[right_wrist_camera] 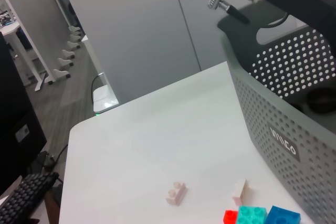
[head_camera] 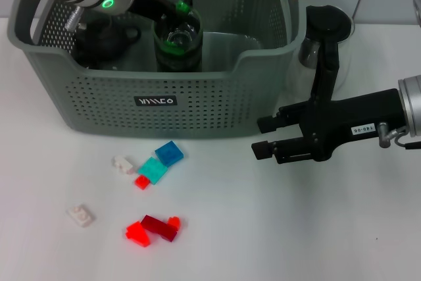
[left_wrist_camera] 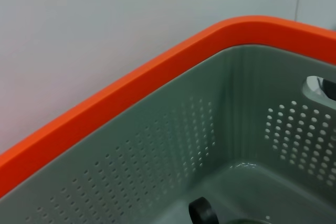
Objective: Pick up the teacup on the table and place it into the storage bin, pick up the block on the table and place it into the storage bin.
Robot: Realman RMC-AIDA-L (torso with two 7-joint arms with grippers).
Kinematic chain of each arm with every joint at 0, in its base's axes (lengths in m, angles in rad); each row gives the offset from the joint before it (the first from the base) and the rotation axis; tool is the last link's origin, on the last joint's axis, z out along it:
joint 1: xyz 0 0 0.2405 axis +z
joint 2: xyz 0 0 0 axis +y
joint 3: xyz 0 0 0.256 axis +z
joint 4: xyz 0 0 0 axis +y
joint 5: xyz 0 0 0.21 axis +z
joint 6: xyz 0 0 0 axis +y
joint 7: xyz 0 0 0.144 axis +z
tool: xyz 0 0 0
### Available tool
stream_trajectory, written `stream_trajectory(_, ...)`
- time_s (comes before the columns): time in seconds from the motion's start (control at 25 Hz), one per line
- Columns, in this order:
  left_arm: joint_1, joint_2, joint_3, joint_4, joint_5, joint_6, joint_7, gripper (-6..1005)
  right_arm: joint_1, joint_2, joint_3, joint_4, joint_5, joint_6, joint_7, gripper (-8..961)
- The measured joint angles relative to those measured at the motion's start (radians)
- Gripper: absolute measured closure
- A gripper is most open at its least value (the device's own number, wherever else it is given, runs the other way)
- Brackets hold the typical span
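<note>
The grey perforated storage bin (head_camera: 197, 106) stands at the back of the table, and its orange rim (left_wrist_camera: 131, 87) and inner wall fill the left wrist view. A dark glass teacup (head_camera: 177, 44) with green inside stands upright in the bin. My left gripper (head_camera: 183, 6) reaches in from the upper left and is partly open at the cup's rim. Loose blocks lie in front of the bin, among them a blue block (head_camera: 170, 153), a teal block (head_camera: 153, 170) and a red block (head_camera: 137, 233). My right gripper (head_camera: 264, 136) hovers open just right of the bin's front corner, holding nothing.
A dark rounded pot (head_camera: 105, 37) sits inside the bin to the left of the cup. A clear glass item (head_camera: 308, 51) stands right of the bin, partly behind my right arm. Two white blocks (right_wrist_camera: 176, 192) (right_wrist_camera: 240, 190) lie near the table's left side.
</note>
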Motion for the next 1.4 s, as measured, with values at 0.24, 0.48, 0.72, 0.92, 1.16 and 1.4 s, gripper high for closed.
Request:
stream_trajectory(0.24, 0.029, -0.014, -0.007, 0.072, -0.001, 0.011, -0.009, 787, -0.001, 0.0, 0.002, 0.0, 0.0, -0.005, -0.005, 343)
stream_trajectory(0.48, 0.105, -0.011, -0.048, 0.23, -0.11, 0.116, -0.01, 558, 0.0, -0.002, 0.002, 0.0, 0.0, -0.006, -0.005, 344)
stream_trajectory(0.72, 0.179, 0.028, -0.276, 0.377, -0.368, 0.42, -0.007, 538, 0.002, -0.002, 0.001, -0.002, 0.0, -0.009, 0.001, 343)
stream_trajectory(0.92, 0.269, 0.071, -0.453, 0.456, -0.564, 0.711, -0.004, 542, 0.0, -0.004, 0.001, -0.001, 0.0, -0.009, 0.001, 343)
stream_trajectory(1.16, 0.393, 0.124, -0.414, 0.424, -0.645, 0.924, 0.101, 547, 0.006, -0.005, 0.0, 0.0, -0.002, -0.01, 0.0, 344)
stream_trajectory(1.4, 0.418, 0.081, -0.243, 0.416, -0.431, 0.917, 0.131, 551, 0.011, -0.004, 0.0, 0.0, -0.003, -0.011, 0.0, 343)
